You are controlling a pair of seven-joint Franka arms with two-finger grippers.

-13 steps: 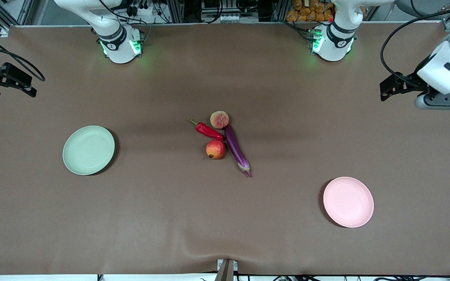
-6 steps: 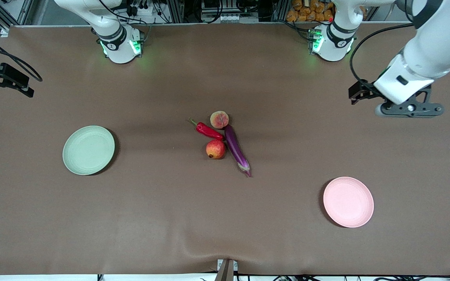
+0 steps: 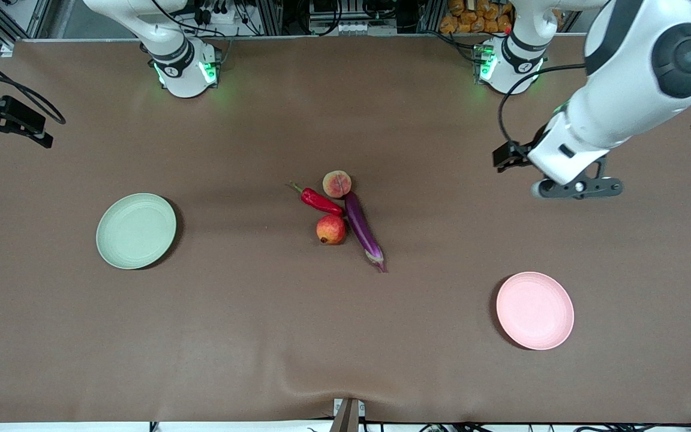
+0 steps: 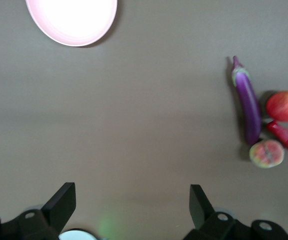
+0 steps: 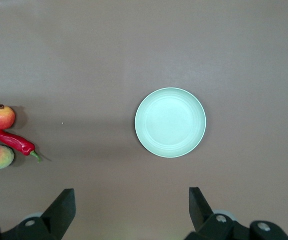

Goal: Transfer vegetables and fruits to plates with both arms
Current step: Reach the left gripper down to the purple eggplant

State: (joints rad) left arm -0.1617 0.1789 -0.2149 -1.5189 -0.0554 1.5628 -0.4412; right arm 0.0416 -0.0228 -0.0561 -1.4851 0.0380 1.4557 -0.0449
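Over bare brown table (image 3: pixel 261 336) at the right of the front view, up in the air, the left gripper (image 4: pixel 132 202) has its jaws spread wide with nothing between them and nothing touched. Its two dark fingers (image 4: pixel 63 202) show at the bottom of the left wrist view, with only tabletop in the gap. In that wrist view the pink plate (image 4: pixel 73 20) sits at the upper left and the produce cluster at the right edge, both well apart from the jaws.

At the centre of the front view the four items lie bunched together. The peach (image 3: pixel 337 183) is farthest from the front camera, with the red chili pepper (image 3: pixel 318 201) just beside it toward the right arm's end. The pomegranate-like red fruit (image 3: pixel 331 230) lies nearer the camera, and the purple eggplant (image 3: pixel 364 233) runs slantwise along the cluster, its stem cap nearest the camera.

The pink plate is at the lower right of the front view, the green plate (image 3: pixel 136 230) at mid left; both hold nothing.

The right gripper (image 5: pixel 132 202) is also wide open and holds nothing, its fingers (image 5: pixel 62 202) at the bottom of the right wrist view with the green plate above the gap and apart from it. The right arm waits at the left edge of the front view.
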